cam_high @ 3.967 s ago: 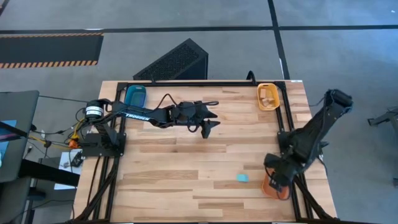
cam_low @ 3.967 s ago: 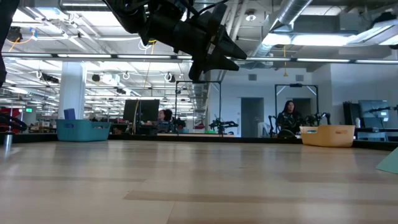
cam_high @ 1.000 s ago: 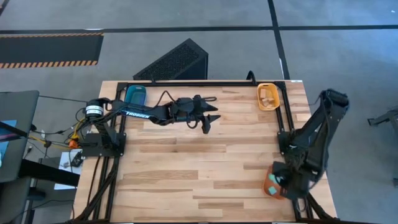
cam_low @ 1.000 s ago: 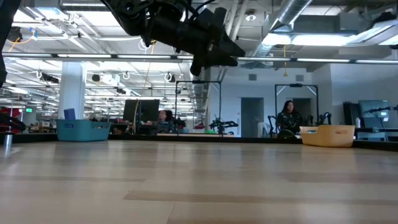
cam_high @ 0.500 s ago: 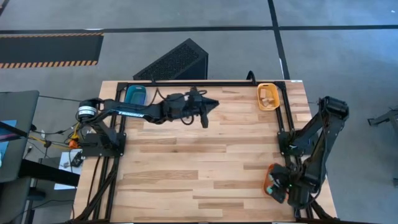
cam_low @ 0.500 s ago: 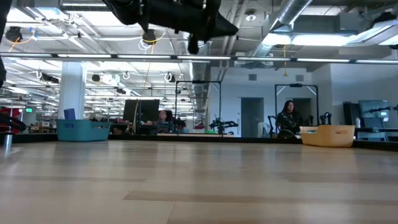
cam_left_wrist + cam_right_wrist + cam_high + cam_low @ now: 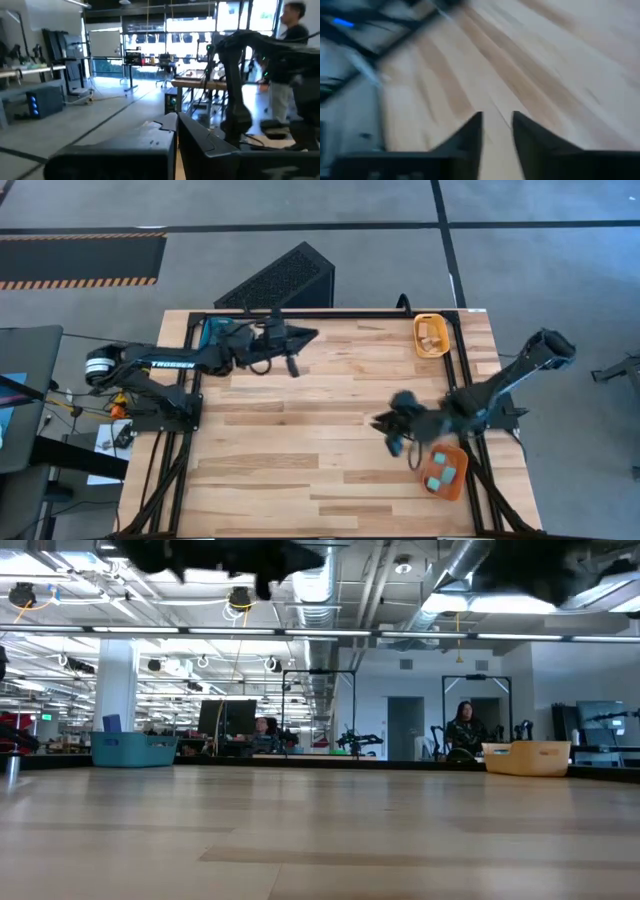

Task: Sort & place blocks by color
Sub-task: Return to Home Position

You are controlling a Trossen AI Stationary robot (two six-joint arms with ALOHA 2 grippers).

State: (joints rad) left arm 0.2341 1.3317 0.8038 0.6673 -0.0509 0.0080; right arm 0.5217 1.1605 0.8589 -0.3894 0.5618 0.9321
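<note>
Nearest, at the right front corner of the counter (image 7: 300,450) and caught by the high view alone: an orange tray (image 7: 462,465) holding a few light blue blocks (image 7: 441,469), loose inside it. Just beside that tray, toward the counter's middle and clear of the blocks, the right claw (image 7: 392,430), blurred from above. By the right wrist view, fingers (image 7: 472,135) parted by a narrow gap, bare wood between them, gripping nothing.

Farther back on the left, the left claw (image 7: 296,345) hanging over the counter next to the blue tray (image 7: 210,328), well apart from every block. By the left wrist view, fingers (image 7: 200,140) drawn together to a thin slit, empty.

At the far right edge, a yellow-orange tray (image 7: 431,352) with pale tan pieces (image 7: 430,335) inside. Blue tray's contents covered by the left arm from above.

From the low view, only the outer walls of the two far trays, plus dark arm shapes along the top. Beyond the counter, a person (image 7: 465,728) in the room.
</note>
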